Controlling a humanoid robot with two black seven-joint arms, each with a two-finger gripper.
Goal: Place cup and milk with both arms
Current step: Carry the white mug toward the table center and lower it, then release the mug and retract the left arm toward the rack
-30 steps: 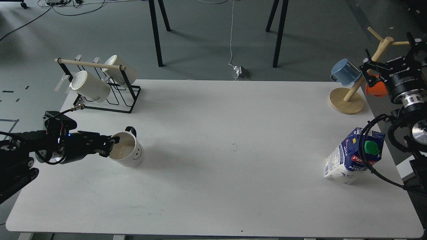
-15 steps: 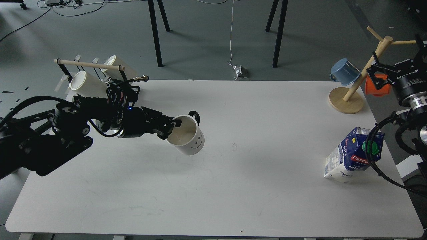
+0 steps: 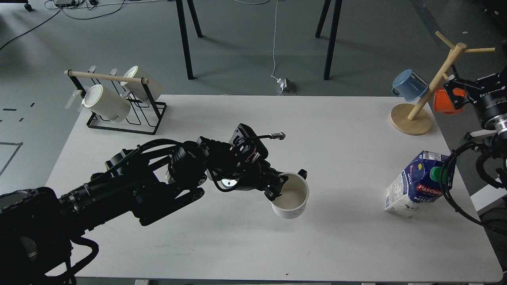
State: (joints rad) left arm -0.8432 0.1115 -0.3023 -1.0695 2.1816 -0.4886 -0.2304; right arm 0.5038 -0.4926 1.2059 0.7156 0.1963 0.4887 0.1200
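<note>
The white cup (image 3: 292, 196) with a black handle is at the middle of the white table (image 3: 222, 245), its open mouth facing up toward me. My left gripper (image 3: 278, 187) is shut on the cup's near rim and holds it; I cannot tell if the cup touches the table. The blue and white milk carton (image 3: 414, 190) with a green cap stands upright near the table's right edge, with a black cable of my right arm crossing in front of it. My right gripper (image 3: 452, 88) is high at the right edge, well behind the carton; its fingers cannot be told apart.
A black wire rack (image 3: 122, 114) with two cream mugs stands at the back left. A wooden mug tree (image 3: 425, 93) at the back right carries a blue mug (image 3: 409, 84) and an orange mug (image 3: 443, 101), next to my right gripper.
My left arm has carried the cup from the left side of the table to the middle. My right arm has drawn back to the right. The milk carton has not moved.
</note>
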